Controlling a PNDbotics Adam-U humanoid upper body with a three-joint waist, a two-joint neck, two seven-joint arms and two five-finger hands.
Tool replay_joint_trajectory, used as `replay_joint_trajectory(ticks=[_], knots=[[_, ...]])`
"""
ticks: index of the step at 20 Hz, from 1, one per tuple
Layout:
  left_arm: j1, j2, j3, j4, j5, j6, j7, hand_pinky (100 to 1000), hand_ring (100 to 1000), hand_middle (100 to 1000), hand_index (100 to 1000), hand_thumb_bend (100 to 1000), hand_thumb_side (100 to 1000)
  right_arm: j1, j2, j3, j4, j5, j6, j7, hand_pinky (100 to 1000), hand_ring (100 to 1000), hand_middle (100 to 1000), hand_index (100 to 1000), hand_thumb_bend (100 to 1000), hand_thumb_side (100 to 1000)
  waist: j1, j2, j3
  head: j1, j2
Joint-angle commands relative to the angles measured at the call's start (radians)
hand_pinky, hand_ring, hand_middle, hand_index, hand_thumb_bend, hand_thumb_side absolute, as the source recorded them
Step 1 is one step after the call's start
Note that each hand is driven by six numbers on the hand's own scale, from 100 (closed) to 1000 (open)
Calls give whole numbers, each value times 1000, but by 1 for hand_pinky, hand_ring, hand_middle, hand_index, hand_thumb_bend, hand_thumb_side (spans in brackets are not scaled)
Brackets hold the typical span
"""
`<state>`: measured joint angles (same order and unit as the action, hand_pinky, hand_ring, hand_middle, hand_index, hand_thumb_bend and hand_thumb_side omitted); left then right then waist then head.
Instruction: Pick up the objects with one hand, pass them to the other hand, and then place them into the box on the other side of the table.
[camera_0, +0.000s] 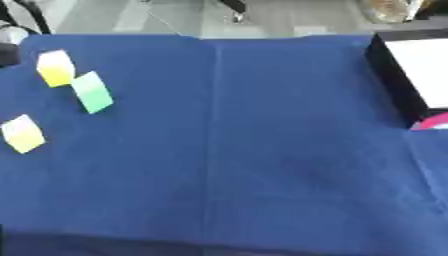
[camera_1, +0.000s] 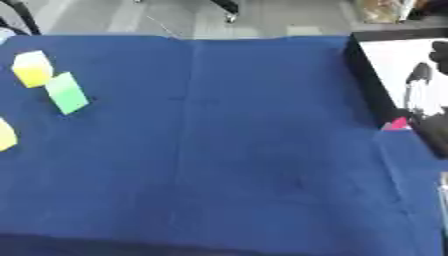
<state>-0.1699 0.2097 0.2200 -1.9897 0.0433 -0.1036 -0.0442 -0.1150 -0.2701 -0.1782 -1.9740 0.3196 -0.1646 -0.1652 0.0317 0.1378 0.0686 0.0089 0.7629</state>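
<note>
1. The right hand (camera_1: 427, 85) showed only at the right edge of the right eye view, as dark, blurred fingers over the white inside of the box; whether they were curled or straight could not be told.
2. Just below those fingers a small pink thing (camera_1: 398, 123) sat at the near corner of the box; whether the hand touched it could not be told.
3. The box (camera_0: 391, 70) had black walls and a white floor and stood at the far right of the table.
4. The table was covered with a dark blue cloth (camera_0: 236, 150), with a crease running from far to near down its middle.
5. Well apart from the box, at the far left, lay three blocks: a yellow block (camera_0: 55, 68) farthest back, a green block (camera_0: 92, 92) just beside it and tilted, and a second yellow block (camera_0: 23, 133) nearer, by the left edge.
6. The left hand showed in neither view.
</note>
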Motion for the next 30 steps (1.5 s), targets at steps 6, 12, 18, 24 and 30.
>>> replay_joint_trajectory(ticks=[6, 12, 18, 24, 30], knots=[[-12, 15, 9, -10, -11, -1, -7, 745, 691, 558, 728, 116, 700, -10, -10, -6, -26, 5, 0, 0, 857, 819, 785, 1000, 100, 519, -1, -9, 0, 2, -9], [-11, 103, 37, -10, -97, 15, -32, 746, 692, 557, 741, 120, 692, -7, -13, -6, -26, 6, 3, 2, 857, 820, 785, 1000, 100, 519, 5, -12, -2, 3, -6], [26, 363, 32, 29, -313, 53, -124, 758, 701, 596, 788, 148, 650, -7, -22, -3, -26, 8, 5, 6, 857, 820, 785, 1000, 100, 519, 21, -14, -14, 57, -7], [12, 572, -19, 232, -524, 25, -189, 772, 715, 657, 817, 233, 586, -6, -29, 1, -23, 9, 4, 12, 857, 819, 785, 1000, 100, 525, 34, -20, -26, 124, -8], [-56, 668, -76, 477, -624, -6, -246, 774, 712, 675, 819, 338, 567, -7, -31, 3, -22, 8, 4, 14, 857, 820, 785, 1000, 100, 520, 40, -21, -36, 146, -2]])
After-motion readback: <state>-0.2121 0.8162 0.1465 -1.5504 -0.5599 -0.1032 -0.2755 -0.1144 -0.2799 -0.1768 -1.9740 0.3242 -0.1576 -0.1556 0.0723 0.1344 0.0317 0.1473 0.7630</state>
